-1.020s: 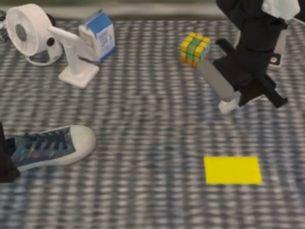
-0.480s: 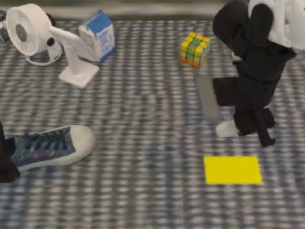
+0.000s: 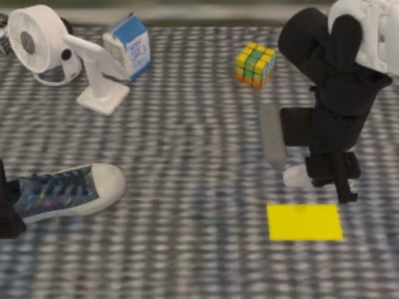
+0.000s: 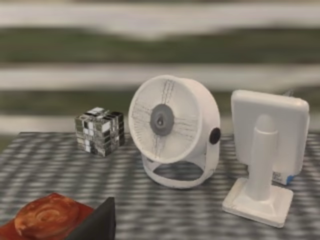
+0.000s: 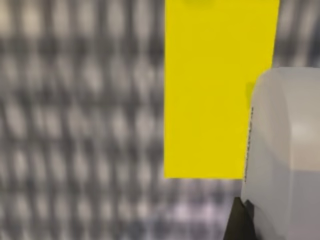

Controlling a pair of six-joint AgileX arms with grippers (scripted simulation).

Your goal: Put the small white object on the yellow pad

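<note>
The small white object point(image 3: 294, 177) hangs above the table, with my right gripper point(image 3: 325, 176) shut on it. It sits just behind the back edge of the yellow pad point(image 3: 305, 222), which lies flat at the front right. In the right wrist view the small white object point(image 5: 285, 160) fills the corner beside a dark fingertip point(image 5: 236, 222) and overlaps one edge of the yellow pad point(image 5: 217, 90). My left gripper point(image 3: 6, 215) is parked at the left edge of the table; one dark finger point(image 4: 100, 224) shows in its wrist view, with nothing held.
A sneaker point(image 3: 65, 190) lies at the front left. At the back left stand a white fan point(image 3: 34, 40), a white L-shaped stand point(image 3: 100, 75) and a blue-and-white carton point(image 3: 129, 47). A multicoloured cube point(image 3: 254, 64) sits at the back, behind the right arm.
My right arm has carried the small white object from beside the multicoloured cube toward the front of the table, close to the yellow pad. The left arm has not moved.
</note>
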